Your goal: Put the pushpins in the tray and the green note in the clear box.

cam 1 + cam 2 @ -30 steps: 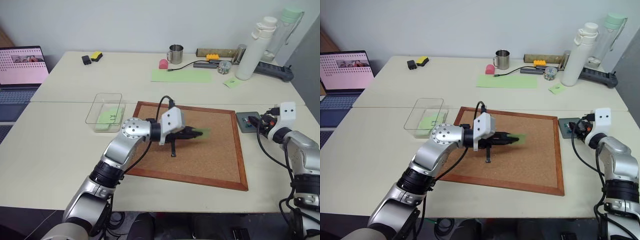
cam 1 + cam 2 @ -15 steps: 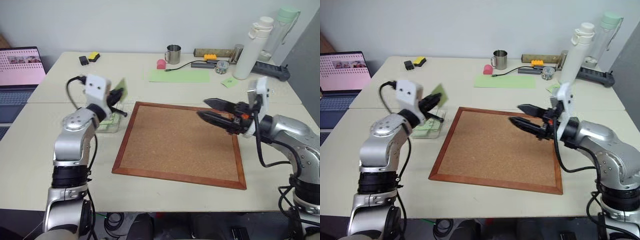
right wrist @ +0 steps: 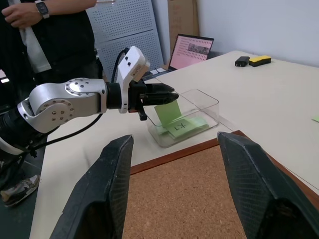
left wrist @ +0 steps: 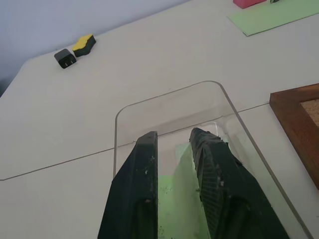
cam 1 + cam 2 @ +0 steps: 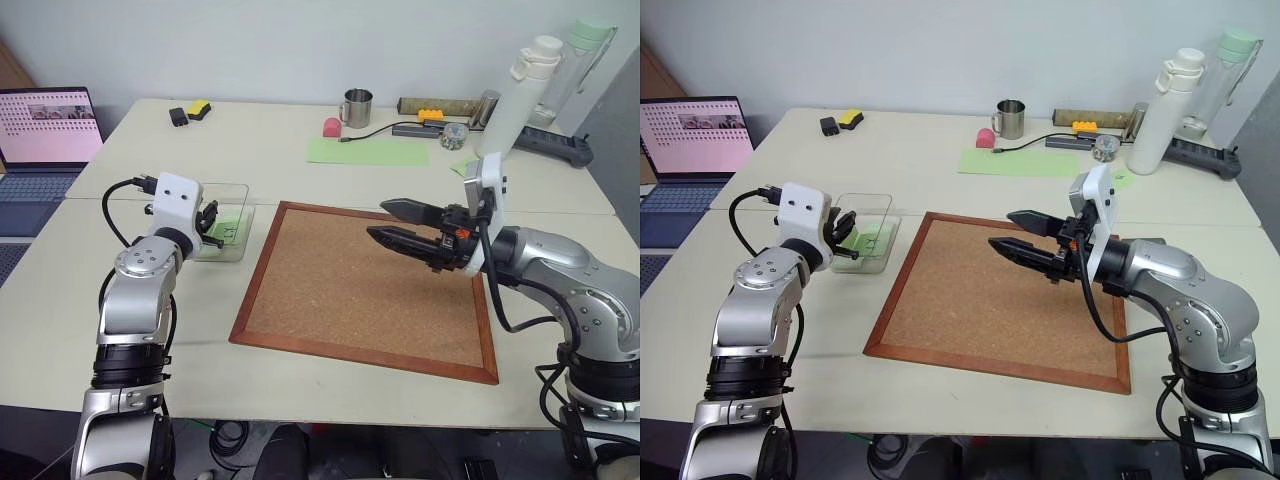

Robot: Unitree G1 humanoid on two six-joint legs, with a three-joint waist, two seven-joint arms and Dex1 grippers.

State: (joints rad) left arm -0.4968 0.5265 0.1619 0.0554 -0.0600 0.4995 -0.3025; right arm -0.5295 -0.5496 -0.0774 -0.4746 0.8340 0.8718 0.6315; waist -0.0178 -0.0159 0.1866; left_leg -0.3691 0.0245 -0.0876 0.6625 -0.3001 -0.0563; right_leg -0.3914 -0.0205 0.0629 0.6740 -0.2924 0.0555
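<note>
Over the clear box (image 5: 232, 199), left gripper (image 3: 167, 94) reaches level, fingers slightly parted around the green note (image 3: 166, 112); right gripper (image 5: 385, 222) hovers level over the corkboard (image 5: 340, 290), fingers spread.

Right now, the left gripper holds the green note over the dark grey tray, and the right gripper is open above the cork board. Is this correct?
Not quite. The left gripper has the green note over the clear box, not a dark grey tray; the right wrist view shows it. The right gripper is indeed open above the cork board.
</note>
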